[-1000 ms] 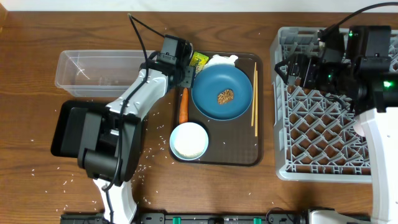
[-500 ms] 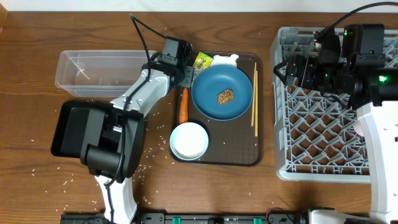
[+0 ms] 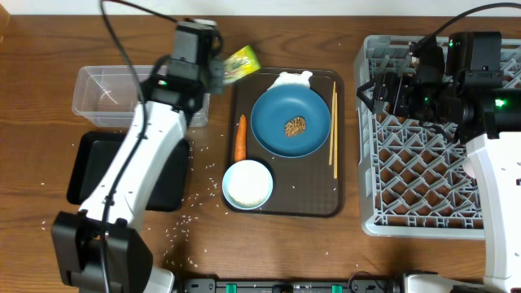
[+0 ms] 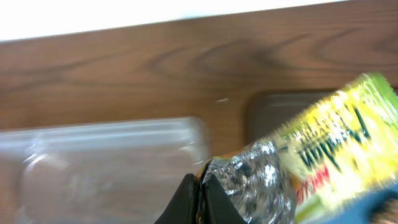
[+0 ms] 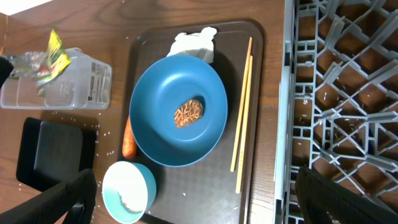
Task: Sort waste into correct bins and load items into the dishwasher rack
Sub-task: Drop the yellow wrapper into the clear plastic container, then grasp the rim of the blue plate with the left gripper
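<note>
My left gripper (image 3: 218, 72) is shut on the silvery end of the green-yellow wrapper (image 3: 240, 62), holding it in the air by the right end of the clear tub (image 3: 114, 91). In the left wrist view the fingers (image 4: 186, 198) pinch the wrapper (image 4: 329, 146) above the tub (image 4: 106, 168). The black tray (image 3: 88, 169) lies in front of the tub. My right gripper (image 3: 378, 89) hangs open over the grey rack (image 3: 423, 163). The blue dish (image 3: 281, 106) with a brown lump (image 3: 295, 126), the white tissue (image 3: 291, 79), carrot (image 3: 240, 138), bowl (image 3: 247, 184) and chopsticks (image 3: 333, 130) lie on the brown serving tray (image 3: 285, 205).
Loose rice (image 3: 195, 213) is scattered on the wooden table around the black tray and the serving tray's left side. In the right wrist view the dish (image 5: 155, 124) and chopsticks (image 5: 241, 124) lie left of the rack wall (image 5: 289, 124).
The left gripper closed on the wrapper, lifted it off the serving tray and swung left and back towards the clear tub. The right arm has hardly moved.
</note>
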Robot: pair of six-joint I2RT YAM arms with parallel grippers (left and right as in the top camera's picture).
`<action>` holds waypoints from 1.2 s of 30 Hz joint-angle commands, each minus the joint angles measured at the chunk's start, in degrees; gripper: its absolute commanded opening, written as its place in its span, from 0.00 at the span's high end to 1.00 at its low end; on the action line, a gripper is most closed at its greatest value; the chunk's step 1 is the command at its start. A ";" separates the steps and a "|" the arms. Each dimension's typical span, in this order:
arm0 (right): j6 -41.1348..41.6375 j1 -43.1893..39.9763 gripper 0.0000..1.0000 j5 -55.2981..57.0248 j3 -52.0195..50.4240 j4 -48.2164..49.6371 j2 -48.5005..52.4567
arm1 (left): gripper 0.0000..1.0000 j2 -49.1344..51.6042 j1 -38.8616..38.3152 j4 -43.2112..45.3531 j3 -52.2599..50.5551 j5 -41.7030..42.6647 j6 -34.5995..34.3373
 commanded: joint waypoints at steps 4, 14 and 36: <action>-0.63 0.55 0.04 -0.02 -0.24 0.17 -0.02 | 0.94 1.73 8.33 -2.03 0.09 -3.13 -0.07; -0.61 0.55 0.03 -0.04 -0.24 0.13 -0.02 | 0.89 2.73 10.51 -4.70 -0.44 -0.46 1.01; -0.59 0.52 0.01 0.17 -0.24 -0.02 -0.02 | 0.46 1.29 -0.55 -7.82 -1.14 21.00 0.31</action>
